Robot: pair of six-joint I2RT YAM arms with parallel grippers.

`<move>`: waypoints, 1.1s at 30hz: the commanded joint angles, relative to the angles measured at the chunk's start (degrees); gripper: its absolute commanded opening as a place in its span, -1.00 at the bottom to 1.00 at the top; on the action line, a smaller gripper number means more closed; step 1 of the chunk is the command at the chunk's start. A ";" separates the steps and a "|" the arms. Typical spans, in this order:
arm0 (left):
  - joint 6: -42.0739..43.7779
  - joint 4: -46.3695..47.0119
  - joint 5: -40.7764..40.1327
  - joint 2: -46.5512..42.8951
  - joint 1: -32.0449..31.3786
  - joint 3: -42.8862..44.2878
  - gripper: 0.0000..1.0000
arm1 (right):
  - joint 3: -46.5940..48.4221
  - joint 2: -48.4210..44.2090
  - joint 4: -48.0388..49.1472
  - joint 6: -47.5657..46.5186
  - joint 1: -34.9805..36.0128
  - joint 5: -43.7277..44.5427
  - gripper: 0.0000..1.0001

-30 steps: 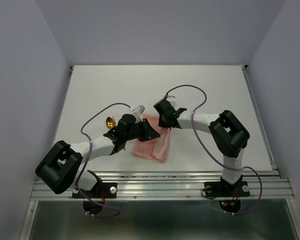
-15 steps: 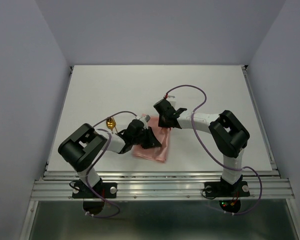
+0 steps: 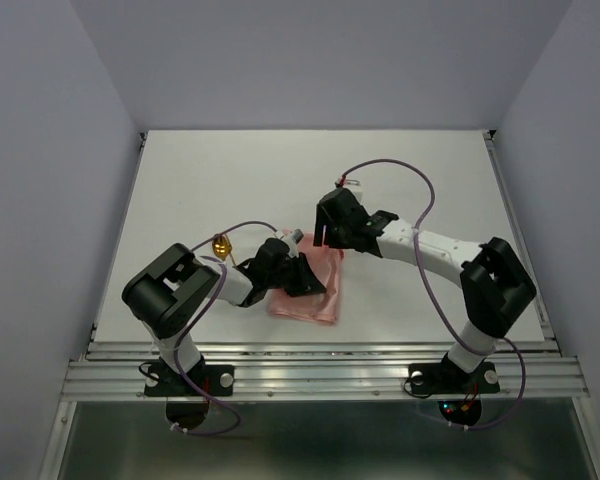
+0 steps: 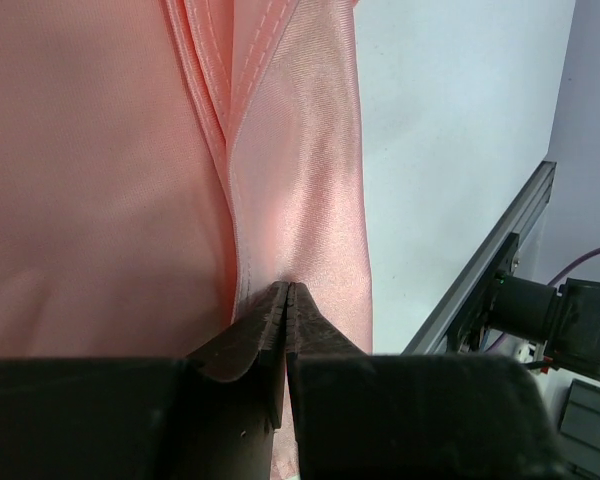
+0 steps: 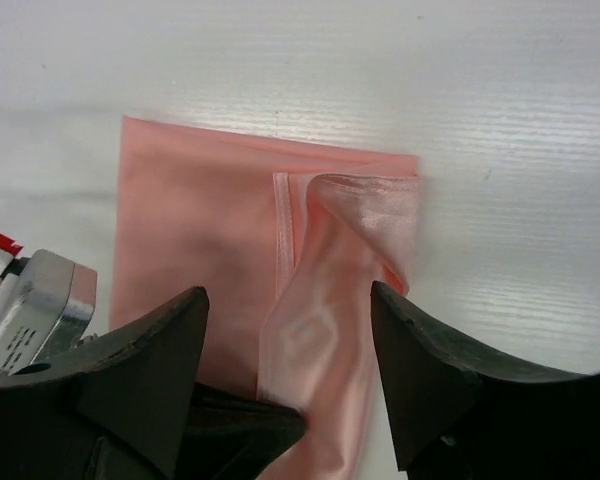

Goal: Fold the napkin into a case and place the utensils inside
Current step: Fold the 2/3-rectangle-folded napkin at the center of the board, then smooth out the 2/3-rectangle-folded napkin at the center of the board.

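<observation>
Pressing down on the napkin [image 3: 318,297] by its raised middle fold, the left gripper [image 4: 287,292] has its jaws pressed together on the cloth, probably to pin the layers in place. The right gripper [image 5: 288,290] hovers spread wide over the napkin's 12 o'clock edge, holding nothing. The napkin lies toward the table's [image 3: 430,180] 6 o'clock side, and a gold utensil [image 3: 220,243] sits at its 10 o'clock, outside the cloth

Glossy salmon-pink napkin [image 3: 315,296] in layered folds, one flap puckered; gold utensil [image 3: 220,244] apart, leftward.
</observation>
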 commanded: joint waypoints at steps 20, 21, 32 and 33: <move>2.00 -1.74 -0.74 1.14 0.01 -2.22 -0.73 | -2.09 2.68 6.11 0.37 -8.33 -3.36 -0.99; 2.08 -1.74 -0.65 1.23 0.01 -2.22 -0.73 | -1.91 2.77 6.21 0.28 -8.33 -3.63 -0.99; 2.52 -1.74 -0.30 2.02 0.01 -1.61 -0.73 | -1.38 4.00 7.61 -0.25 -8.33 -6.88 -0.99; 2.61 -1.74 -0.30 2.11 0.01 -1.69 -0.73 | -1.38 4.44 7.87 -0.42 -8.33 -7.49 -0.99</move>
